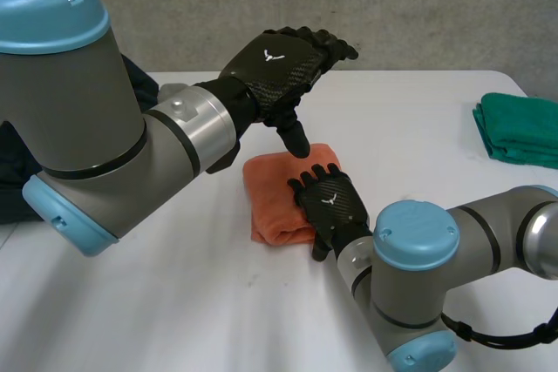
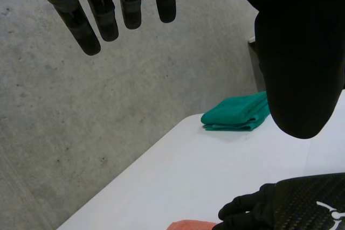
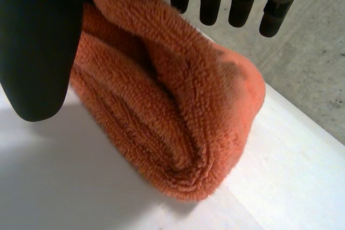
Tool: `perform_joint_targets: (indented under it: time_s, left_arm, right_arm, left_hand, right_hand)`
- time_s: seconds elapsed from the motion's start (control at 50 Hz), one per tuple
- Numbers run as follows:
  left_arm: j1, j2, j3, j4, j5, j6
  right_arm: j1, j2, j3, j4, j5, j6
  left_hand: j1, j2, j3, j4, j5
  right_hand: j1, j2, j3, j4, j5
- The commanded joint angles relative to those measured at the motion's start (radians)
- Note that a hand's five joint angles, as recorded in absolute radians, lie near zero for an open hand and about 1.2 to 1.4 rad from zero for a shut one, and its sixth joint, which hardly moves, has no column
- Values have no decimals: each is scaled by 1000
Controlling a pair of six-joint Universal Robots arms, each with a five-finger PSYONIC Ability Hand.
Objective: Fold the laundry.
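White table holds an orange towel, lengthwise front-to-back, under the flat right hand; left hand hovers straight-fingered.

Two folded cloths in all. One thick orange terry towel, folded into a plump bundle. One green cloth, folded flat, its layers too close to count apart. One white table. Two robot arms with grey joints and light-blue caps: one left arm, one right arm. Two black hands with a woven carbon look, one to each arm: one left hand, one right hand. One dark heap behind the left arm, kind not clear.
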Motion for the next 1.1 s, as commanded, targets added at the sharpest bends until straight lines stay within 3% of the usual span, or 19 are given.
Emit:
perform_joint_targets:
  time_s: [0.02,0.4,0.44,0.52,0.54,0.68,0.84,1.0,1.1]
  left_arm:
    - [0,-6,0,0,0,0]
    - [6,-6,-5,5,2,0]
    - [6,-6,-5,5,2,0]
    - [6,-6,-5,5,2,-2]
    - [6,-6,-5,5,2,0]
    - [11,-3,-5,5,0,-2]
    - [28,24,-6,6,0,-12]
    - [34,31,-6,6,-1,-37]
    - [29,22,-6,8,-1,-34]
  right_arm:
    - [-3,48,-28,-14,-1,-26]
    - [-14,131,-129,-125,-4,-96]
    - [-17,137,-142,-129,-4,-100]
    - [-25,156,-182,-141,-9,-118]
    - [-32,154,-198,-155,-7,-124]
    - [-89,105,-261,-258,-10,-94]
    - [-270,94,-473,-290,-24,-15]
    - [-511,199,-741,-244,-72,51]
    - [-647,324,-907,-244,-150,81]
  left_hand:
    - [-18,-23,-32,-22,-48]
    - [-18,-23,-32,-22,-48]
    - [-18,-23,-32,-22,-48]
    - [-18,-23,-32,-22,-48]
    - [-18,-23,-32,-22,-48]
    - [-18,-23,-32,-22,-48]
    - [-18,-23,-32,-22,-48]
    - [-18,-23,-32,-22,-48]
    - [-18,-23,-32,-22,-48]
  right_hand:
    - [28,38,38,35,24]
    - [298,308,308,304,294]
    - [426,437,436,433,422]
    - [1156,1167,1166,1163,1152]
    - [1179,1189,1189,1186,1175]
    - [1179,1190,1189,1186,1175]
    - [1179,1190,1189,1186,1175]
    - [1179,1190,1189,1186,1175]
    - [1179,1190,1189,1186,1175]
